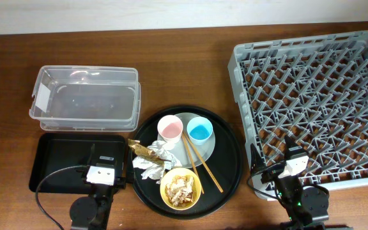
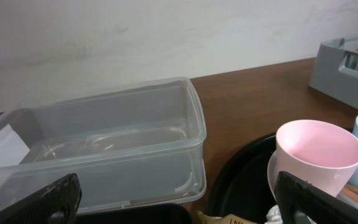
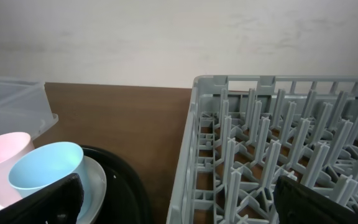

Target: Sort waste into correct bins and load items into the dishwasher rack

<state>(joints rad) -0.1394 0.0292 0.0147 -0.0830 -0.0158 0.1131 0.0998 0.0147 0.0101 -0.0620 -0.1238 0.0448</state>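
Observation:
The pink cup (image 1: 170,127) and blue cup (image 1: 200,131) stand on the grey plate (image 1: 208,145). The chopsticks (image 1: 203,165) lie beside them. Tissue (image 1: 151,165), a brown-gold wrapper (image 1: 142,149) and a yellow bowl (image 1: 181,188) of beige scraps sit in front. The clear tub (image 1: 85,96) and the shallow black tray (image 1: 59,163) are on the left, and the grey rack (image 1: 312,108) is on the right. My left gripper (image 2: 179,205) is open and empty over the black tray. My right gripper (image 3: 182,202) is open and empty at the rack's near left corner.
Everything to be sorted sits on a large round black tray (image 1: 232,163) between the bins and the rack. A strip of bare brown table (image 1: 225,96) separates that tray from the rack. A black cable loops at the front left.

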